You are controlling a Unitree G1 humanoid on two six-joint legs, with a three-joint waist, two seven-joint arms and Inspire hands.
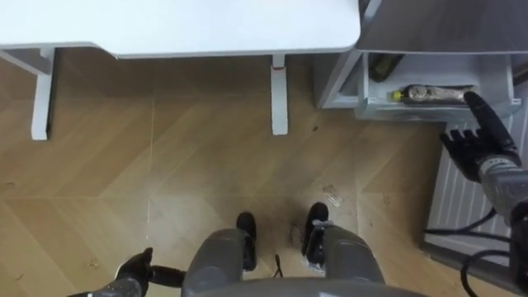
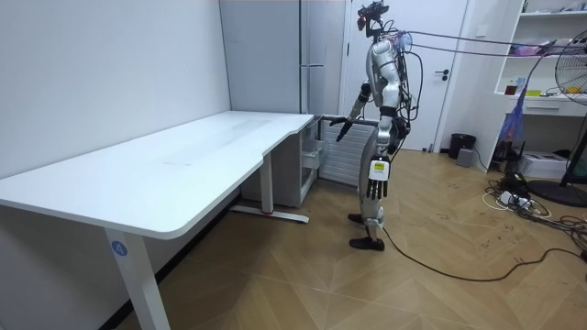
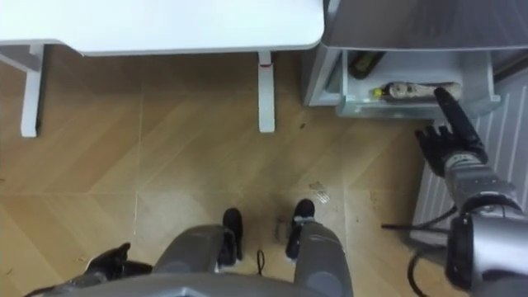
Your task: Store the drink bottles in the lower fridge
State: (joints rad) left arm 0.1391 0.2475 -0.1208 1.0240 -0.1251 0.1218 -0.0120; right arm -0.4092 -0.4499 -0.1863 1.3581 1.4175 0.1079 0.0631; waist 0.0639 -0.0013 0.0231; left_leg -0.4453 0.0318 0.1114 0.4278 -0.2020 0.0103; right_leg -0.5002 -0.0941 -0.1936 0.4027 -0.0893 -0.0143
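Now | bottle (image 1: 431, 94) lies crosswise, cap left | right hand (image 1: 477, 147) fingers straight | left hand (image 1: 132, 272) relaxed

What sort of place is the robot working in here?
Probably a home office or workroom: a long white desk, a tall grey fridge with a bottle in its open lower compartment, and a fan standing on the wooden floor.

A yellow-capped bottle (image 1: 431, 94) lies on its side in the open lower fridge drawer (image 1: 404, 110).
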